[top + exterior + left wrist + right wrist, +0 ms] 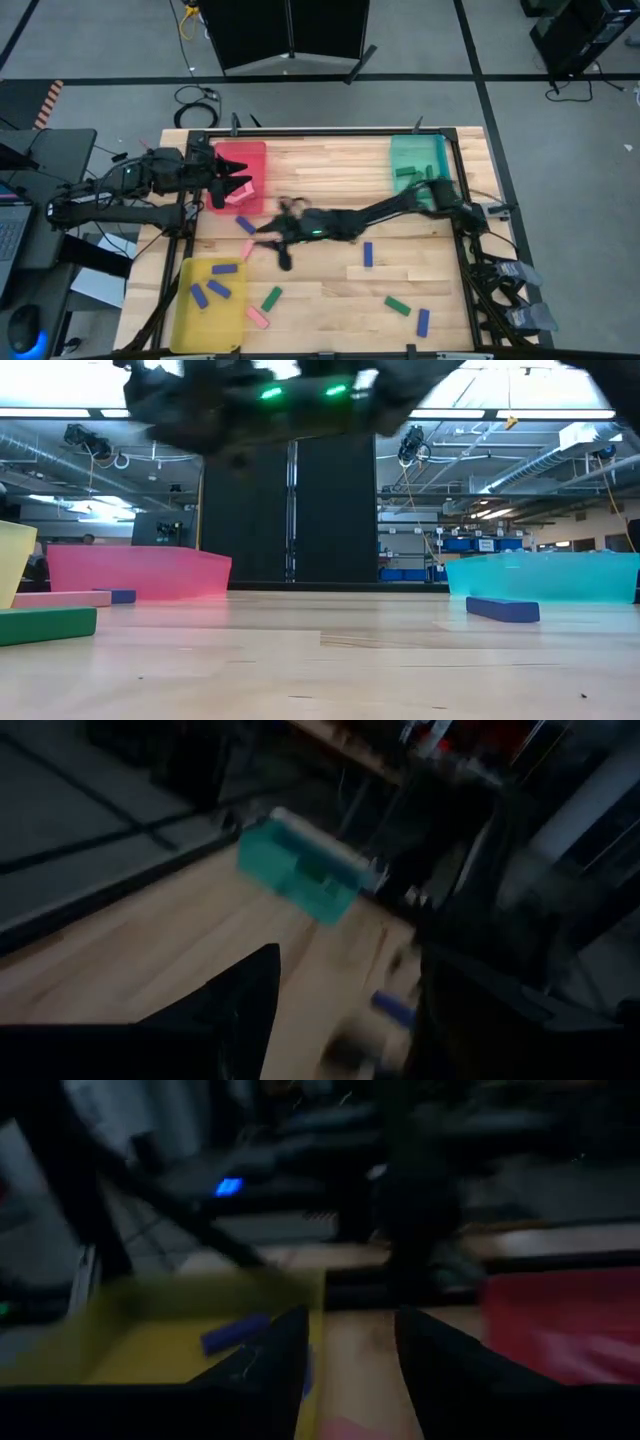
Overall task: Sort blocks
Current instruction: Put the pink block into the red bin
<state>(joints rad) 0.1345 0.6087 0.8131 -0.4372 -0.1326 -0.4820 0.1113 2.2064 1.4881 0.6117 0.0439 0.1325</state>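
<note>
Small flat blocks lie scattered on the wooden table: a blue one (245, 228) and a pink one (247, 248) near the left, others blue (367, 254), green (398, 306) and pink (258, 317). My right gripper (262, 235) (350, 1320) reaches across the table toward the left and stands open above the wood, nothing between its fingers. Over the red tray (255, 155), my left gripper (238, 188) (345, 960) hovers open and holds nothing. In the low view a green block (45, 623) and a blue block (502, 609) lie flat on the table.
A yellow tray (185, 320) at the near left holds blue blocks (224, 268). A teal tray (437, 152) at the far right holds green blocks (405, 175). The right arm (380, 212) lies stretched across the table's middle. Bare wood shows between the red and teal trays.
</note>
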